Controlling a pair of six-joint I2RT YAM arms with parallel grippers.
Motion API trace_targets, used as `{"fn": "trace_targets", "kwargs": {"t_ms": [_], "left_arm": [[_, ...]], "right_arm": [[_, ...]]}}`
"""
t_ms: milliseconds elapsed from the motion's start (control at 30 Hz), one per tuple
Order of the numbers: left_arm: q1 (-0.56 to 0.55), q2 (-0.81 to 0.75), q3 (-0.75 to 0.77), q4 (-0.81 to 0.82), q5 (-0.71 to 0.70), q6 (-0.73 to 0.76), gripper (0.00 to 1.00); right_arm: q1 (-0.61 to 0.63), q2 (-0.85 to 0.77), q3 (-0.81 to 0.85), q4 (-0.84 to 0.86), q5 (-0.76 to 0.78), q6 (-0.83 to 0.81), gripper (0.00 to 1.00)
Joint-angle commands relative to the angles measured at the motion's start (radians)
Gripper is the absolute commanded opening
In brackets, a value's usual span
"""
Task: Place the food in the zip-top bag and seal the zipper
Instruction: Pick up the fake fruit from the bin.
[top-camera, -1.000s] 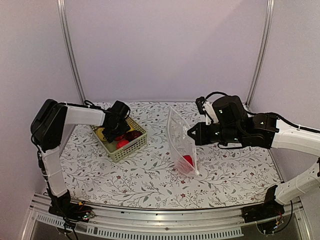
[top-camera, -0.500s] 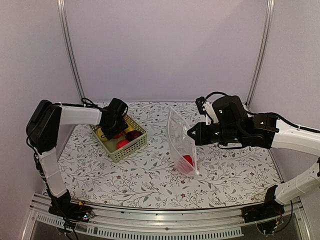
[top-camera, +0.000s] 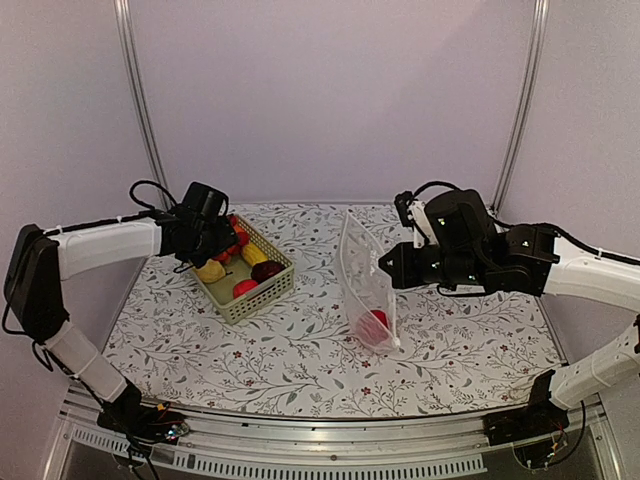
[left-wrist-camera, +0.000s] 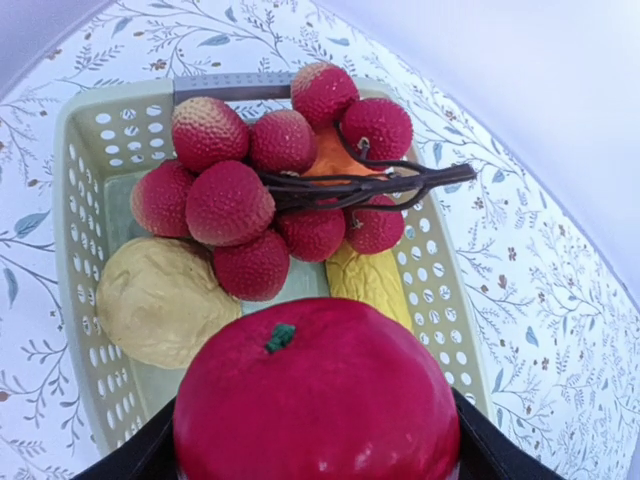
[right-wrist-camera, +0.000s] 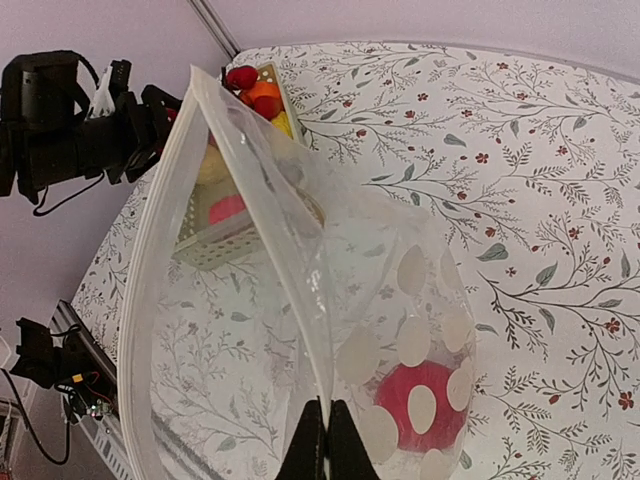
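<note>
A floral-print table (top-camera: 300, 350) sits before plain lilac walls. At the left of the top view, the left arm reaches almost level over the green basket (top-camera: 262, 292), and the left gripper (top-camera: 218, 238) clamps a round red fruit (left-wrist-camera: 315, 400). At centre right, the bent right arm's right gripper (right-wrist-camera: 325, 440) is pinched tight on the upright zip-top bag (top-camera: 358, 265). The bag's zipper (right-wrist-camera: 160, 250) gapes, and a second red fruit (top-camera: 375, 320) lies at its bottom.

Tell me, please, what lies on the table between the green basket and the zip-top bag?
Nothing; bare floral tablecloth separates the basket from the zip-top bag, as the top view shows.
</note>
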Motion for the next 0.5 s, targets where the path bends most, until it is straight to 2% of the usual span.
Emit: {"fn": "trace_targets", "kwargs": {"t_ms": [0,467], "left_arm": [[-0.007,-0.090,-0.045,0.030,0.066,0.089,0.69],[-0.055,-0.367,-0.126,0.087,0.364,0.303,0.67]], "right_arm": [[0.006,-0.010,0.038,-0.044,0.052,0.003,0.00],[0.006,0.013,0.074,-0.063,0.075,0.037,0.00]]}}
